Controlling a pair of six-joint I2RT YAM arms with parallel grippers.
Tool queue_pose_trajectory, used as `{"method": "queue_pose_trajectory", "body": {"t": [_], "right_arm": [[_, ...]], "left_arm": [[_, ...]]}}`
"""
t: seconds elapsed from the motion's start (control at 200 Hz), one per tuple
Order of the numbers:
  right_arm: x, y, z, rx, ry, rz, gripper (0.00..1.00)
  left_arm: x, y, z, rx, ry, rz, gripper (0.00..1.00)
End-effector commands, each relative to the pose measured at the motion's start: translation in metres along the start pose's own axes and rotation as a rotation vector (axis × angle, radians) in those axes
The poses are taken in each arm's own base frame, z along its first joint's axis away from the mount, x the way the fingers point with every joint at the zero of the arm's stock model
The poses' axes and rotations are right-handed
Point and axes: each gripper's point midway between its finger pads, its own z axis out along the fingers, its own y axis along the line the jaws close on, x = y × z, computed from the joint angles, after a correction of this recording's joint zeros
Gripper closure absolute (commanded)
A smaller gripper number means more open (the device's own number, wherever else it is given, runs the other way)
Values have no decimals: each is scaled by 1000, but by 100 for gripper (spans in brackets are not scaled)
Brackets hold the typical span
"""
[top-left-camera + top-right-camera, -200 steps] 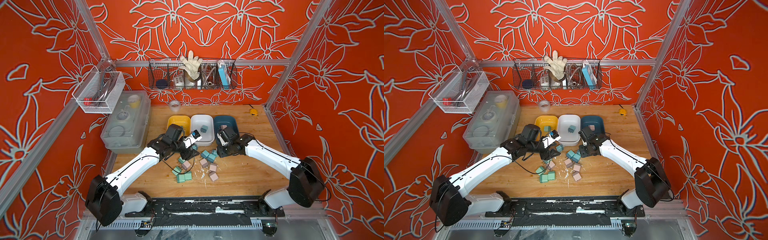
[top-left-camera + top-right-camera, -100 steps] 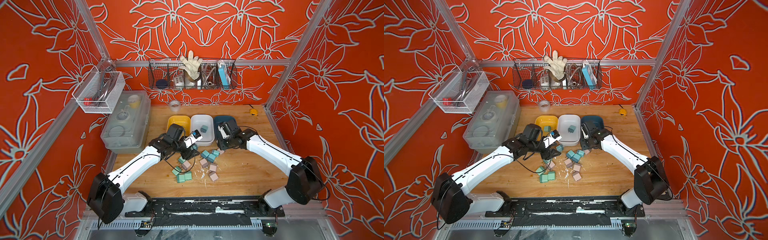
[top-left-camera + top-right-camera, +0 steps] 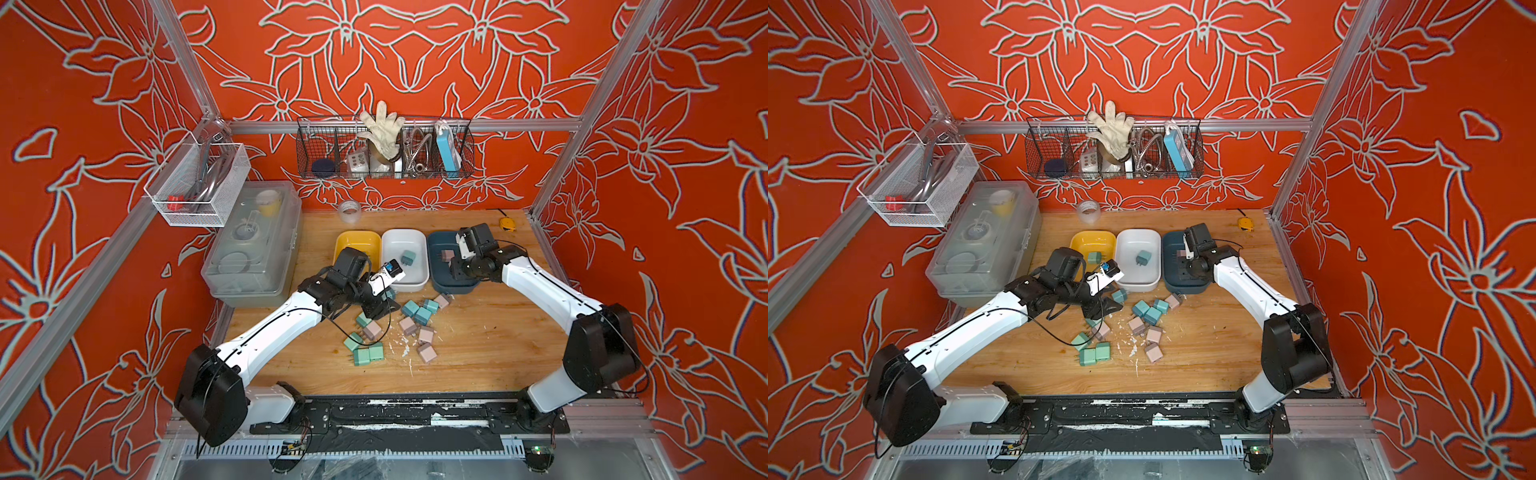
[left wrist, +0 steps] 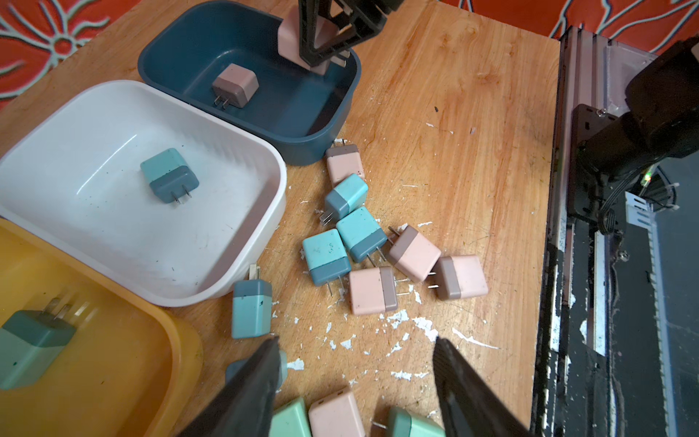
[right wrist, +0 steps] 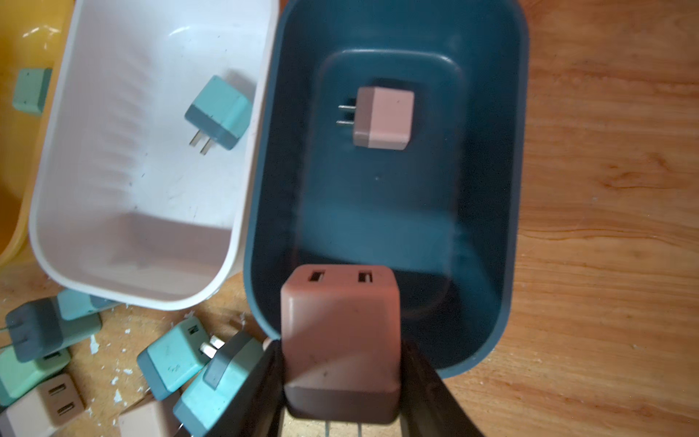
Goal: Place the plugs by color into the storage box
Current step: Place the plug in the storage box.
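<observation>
The right fingers [image 5: 427, 393], clamped on a pink plug [image 5: 340, 333], have come from the pile [image 5: 181, 355] to above the dark blue tray [image 5: 488, 189] (a pink one [image 5: 384, 117] lies beyond them), so release seems next; the left fingers [image 4: 246, 393] stand open.

Three trays [image 3: 405, 231]; seven pink plugs [image 4: 372, 289]; at least five teal plugs [image 4: 325, 253]; at least five mint plugs [image 3: 361, 356].

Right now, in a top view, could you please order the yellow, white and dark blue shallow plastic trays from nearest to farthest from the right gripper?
1. The dark blue plastic tray, rightmost, under the right gripper holding a pale pink plug.
2. The white plastic tray, in the middle.
3. The yellow plastic tray, leftmost.
</observation>
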Motion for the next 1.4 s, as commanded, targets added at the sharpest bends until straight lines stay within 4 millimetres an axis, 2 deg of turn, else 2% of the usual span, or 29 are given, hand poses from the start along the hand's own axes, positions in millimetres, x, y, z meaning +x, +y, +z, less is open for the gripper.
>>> {"method": "queue_pose_trajectory", "body": {"t": [0.0,0.21,0.475,0.676,0.921,1.076,1.231,1.396], "right_arm": [[-15,0,0,-17,-37,15,63],[-23,-5,11,-25,-42,53,63],[-29,-17,46,17,3,78,62],[-31,-27,65,55,28,79,61],[-58,-32,78,95,2,62,60],[-70,-51,81,199,14,12,60],[-70,-70,79,284,39,-33,58],[-66,-71,86,276,63,-40,52]], "left_arm": [[-10,-7,-2,19,-27,23,35],[-10,-9,0,18,-22,32,35],[-10,-20,3,28,-19,75,35],[-11,-28,3,37,-19,93,35],[-13,-31,0,36,-32,105,35],[-15,-34,-4,36,-44,108,35],[-16,-35,-7,36,-53,105,34],[-18,-37,-9,39,-63,108,34]]}}
